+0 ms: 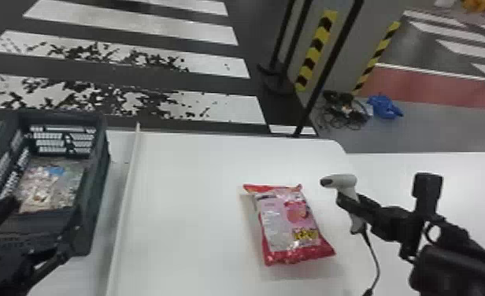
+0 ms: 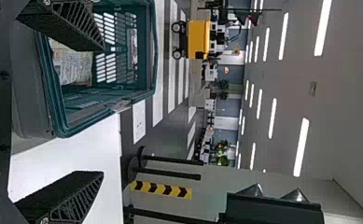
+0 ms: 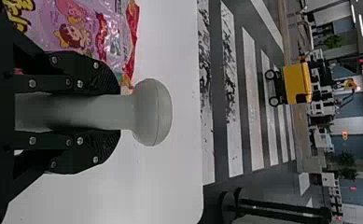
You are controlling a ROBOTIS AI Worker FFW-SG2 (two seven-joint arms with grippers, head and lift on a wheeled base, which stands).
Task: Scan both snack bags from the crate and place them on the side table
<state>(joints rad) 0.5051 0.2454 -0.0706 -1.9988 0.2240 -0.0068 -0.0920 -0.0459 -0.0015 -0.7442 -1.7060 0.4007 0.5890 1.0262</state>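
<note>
My left gripper (image 1: 37,232) stands open over the near end of the dark crate (image 1: 103,157); a snack bag (image 1: 52,191) lies inside the crate. In the left wrist view, my left gripper (image 2: 102,111) has its fingers wide apart, the crate (image 2: 58,109) beyond them and part of the bag (image 2: 76,65) inside. A red and pink snack bag (image 1: 289,224) lies flat on the white table. To its right, my right gripper (image 1: 350,210) is shut on the scanner (image 1: 342,181). In the right wrist view, my right gripper (image 3: 118,112) clasps the scanner (image 3: 153,112) beside the pink bag (image 3: 86,28).
A raised strip (image 1: 124,189) runs along the white table (image 1: 182,197) between crate and bag. The scanner's cable (image 1: 376,263) trails toward the near edge. Another white surface (image 1: 470,177) extends at the right. Black posts (image 1: 328,67) stand behind the table.
</note>
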